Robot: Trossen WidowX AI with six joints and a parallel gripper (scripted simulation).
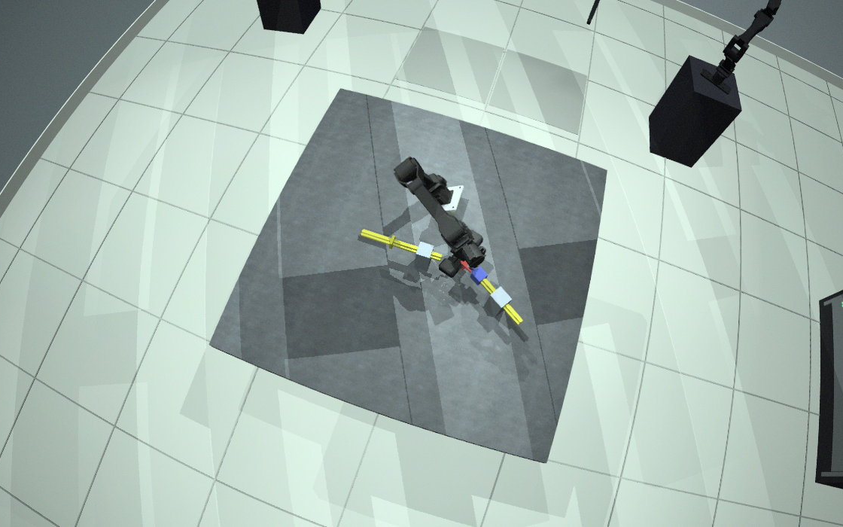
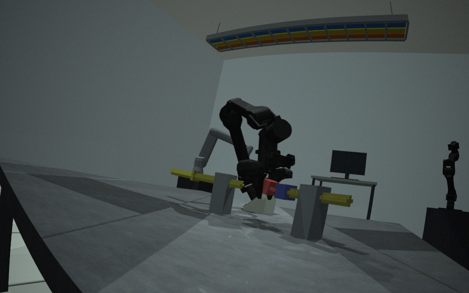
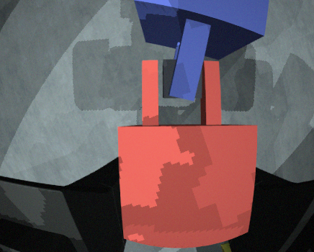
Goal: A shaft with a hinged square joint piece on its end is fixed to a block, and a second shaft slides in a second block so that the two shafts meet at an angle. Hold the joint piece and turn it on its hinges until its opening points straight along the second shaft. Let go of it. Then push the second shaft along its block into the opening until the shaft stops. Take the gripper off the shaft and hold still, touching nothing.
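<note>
My gripper (image 2: 265,193) (image 3: 173,151) is shut on the red joint piece (image 1: 465,265) (image 2: 269,186) (image 3: 187,169), one finger on each side. The red prongs straddle the blue hinge part (image 1: 479,274) (image 2: 285,191) (image 3: 191,61), which is tilted relative to them in the wrist view. The blue part ends the first yellow shaft (image 1: 512,313) (image 2: 336,199), fixed in its block (image 1: 501,297) (image 2: 309,214). The second yellow shaft (image 1: 375,236) (image 2: 204,177) passes through its block (image 1: 424,248) (image 2: 222,193); its near end is apart from the joint piece. The joint's opening is hidden.
The second shaft has a yellow collar (image 1: 391,242) (image 2: 194,175) on its far side of the block. The arm (image 1: 436,202) (image 2: 238,138) reaches over from its white base (image 1: 456,193) (image 2: 259,207), between the two blocks. All stand on the grey table (image 1: 339,393) (image 2: 155,248).
</note>
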